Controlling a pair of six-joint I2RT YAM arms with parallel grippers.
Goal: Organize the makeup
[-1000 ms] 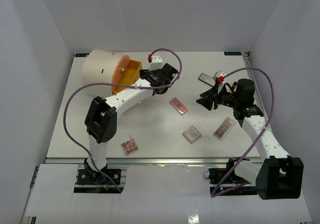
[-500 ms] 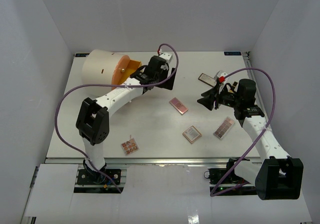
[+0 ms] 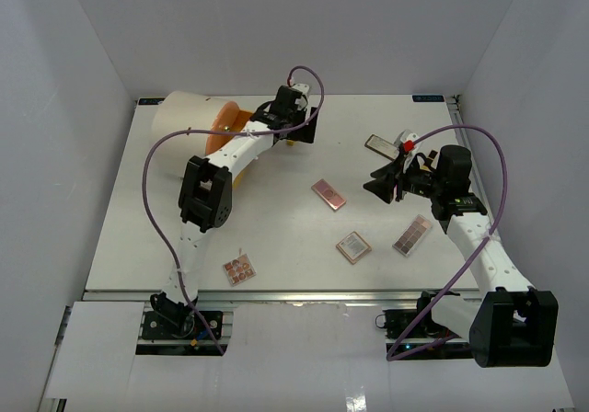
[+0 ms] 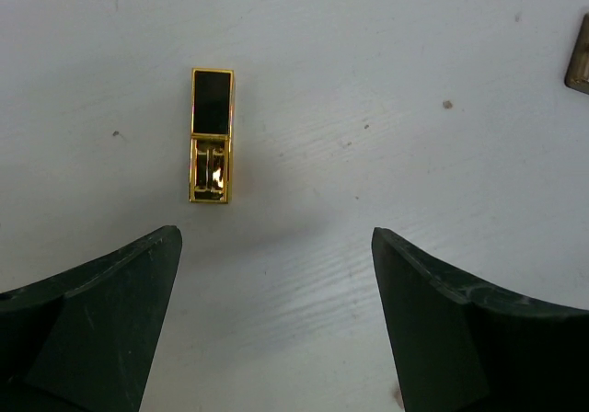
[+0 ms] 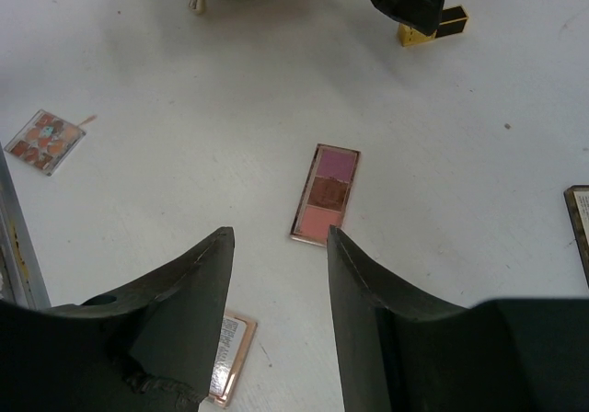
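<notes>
White worktop (image 3: 276,237) enclosed by plain white walls (image 3: 294,26) at back, left and right; aluminium rail (image 3: 304,294) along near edge; even, diffuse lighting

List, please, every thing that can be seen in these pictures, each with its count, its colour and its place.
table: 1, white, under everything
cylinder container: 1, cream with an orange face, far left
three-shade palette: 1, pink and brown, centre
square palette: 1, pinkish, nearer than the centre one
long palette: 1, brown-pink, near right
multi-shade palette: 1, orange-pink, near left
dark palette: 1, brownish, far right
lipstick: 2, one gold and black, lying flat, far centre, the other far right by the right end effector
left arm: 1, white with black joints
right arm: 1, the same colours
left end effector: 1, black, open, empty, just short of the far centre lipstick
right end effector: 1, black, open, empty, right of centre
</notes>
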